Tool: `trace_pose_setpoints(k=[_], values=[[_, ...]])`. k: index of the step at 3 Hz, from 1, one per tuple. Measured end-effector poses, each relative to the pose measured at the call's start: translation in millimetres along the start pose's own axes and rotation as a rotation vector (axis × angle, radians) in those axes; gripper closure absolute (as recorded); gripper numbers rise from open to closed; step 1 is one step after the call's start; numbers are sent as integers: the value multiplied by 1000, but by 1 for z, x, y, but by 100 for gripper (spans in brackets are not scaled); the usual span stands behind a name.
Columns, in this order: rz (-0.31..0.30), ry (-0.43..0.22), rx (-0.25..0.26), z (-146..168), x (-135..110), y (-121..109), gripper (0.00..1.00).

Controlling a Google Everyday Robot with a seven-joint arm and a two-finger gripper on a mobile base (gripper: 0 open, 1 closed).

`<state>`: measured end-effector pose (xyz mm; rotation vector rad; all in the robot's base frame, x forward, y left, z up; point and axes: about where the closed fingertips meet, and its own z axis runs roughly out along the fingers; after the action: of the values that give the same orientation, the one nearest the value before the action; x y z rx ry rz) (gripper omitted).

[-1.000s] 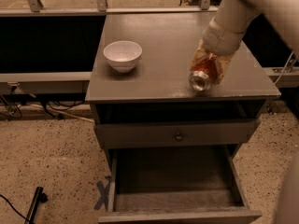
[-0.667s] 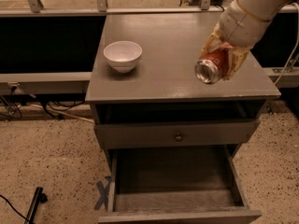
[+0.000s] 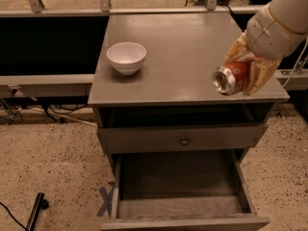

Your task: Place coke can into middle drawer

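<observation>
My gripper (image 3: pixel 244 71) is shut on the coke can (image 3: pixel 232 79), a red can held on its side with its silver end facing the camera. It hangs above the right front corner of the grey cabinet top (image 3: pixel 178 47). The tan fingers (image 3: pixel 260 76) wrap the can from above and from the right. The middle drawer (image 3: pixel 178 177) stands pulled open below, a deep grey tray with nothing in it. It lies lower than the can and to its left.
A white bowl (image 3: pixel 126 57) sits on the left of the cabinet top. A shut drawer front with a round knob (image 3: pixel 184 140) lies between the top and the open drawer. A dark rod (image 3: pixel 34 211) and cables lie on the speckled floor at the left.
The gripper has carried the can to the right and toward the front edge of the cabinet top, turning its silver end more toward the left. The bowl and drawers have not moved.
</observation>
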<state>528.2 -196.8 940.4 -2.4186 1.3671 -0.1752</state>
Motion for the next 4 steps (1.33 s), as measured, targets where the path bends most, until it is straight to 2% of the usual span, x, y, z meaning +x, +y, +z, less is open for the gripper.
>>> trace_pose_setpoints(k=[1,2,3,4], values=[[-1,1,3,-1,0,-1,100],[75,-73,30,25,3,13,100],[291,-269,86,91,-4,53,100],[549,-359,107,163,14,130,100]])
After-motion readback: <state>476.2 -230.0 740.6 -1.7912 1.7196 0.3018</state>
